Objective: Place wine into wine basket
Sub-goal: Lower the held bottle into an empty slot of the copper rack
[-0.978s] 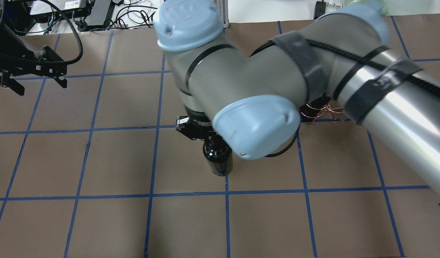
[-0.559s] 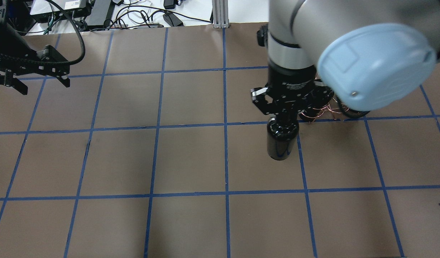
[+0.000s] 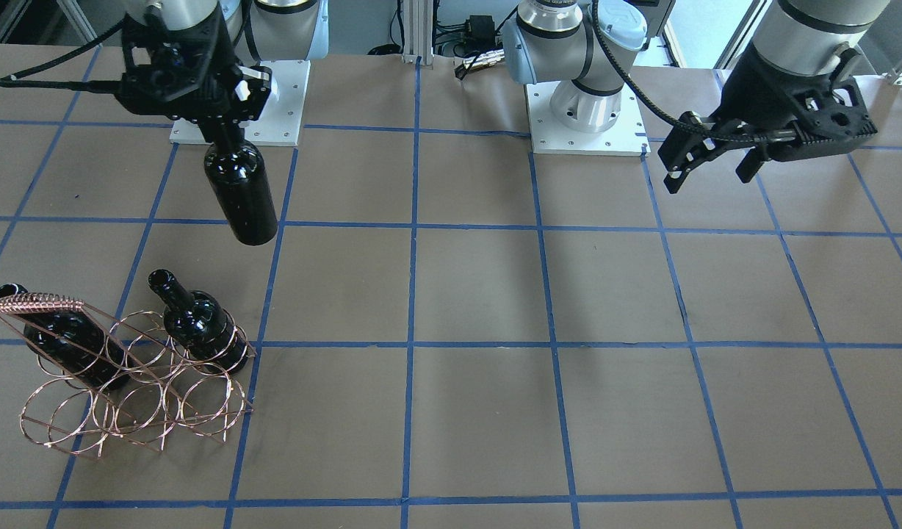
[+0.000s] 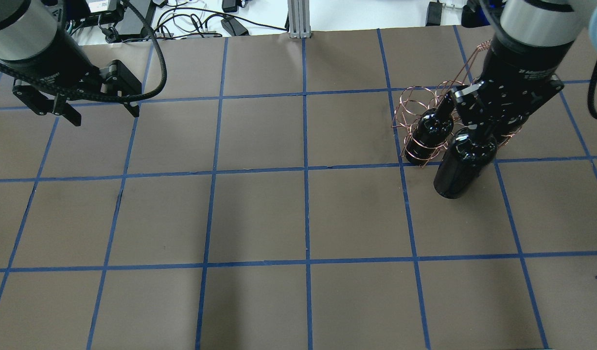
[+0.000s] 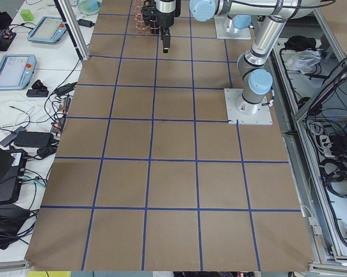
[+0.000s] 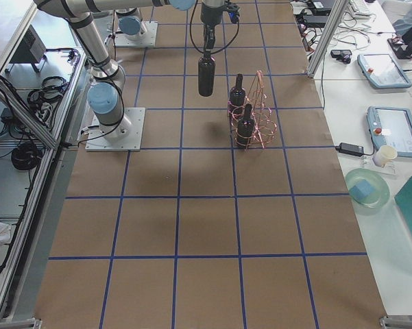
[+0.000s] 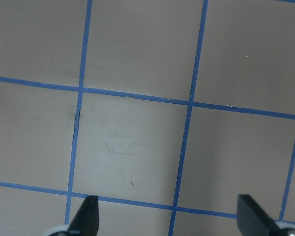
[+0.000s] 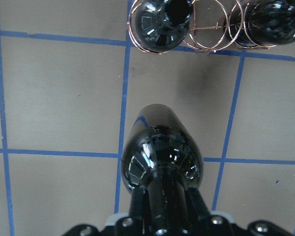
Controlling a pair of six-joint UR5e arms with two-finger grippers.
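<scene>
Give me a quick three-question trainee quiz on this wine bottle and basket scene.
1. True or false: the left gripper is open and empty.
2. How many bottles already stand in the wine basket?
3. The right gripper holds the wine bottle by its: A) base, B) neck, C) middle.
Key: 1 true; 2 two; 3 B.
</scene>
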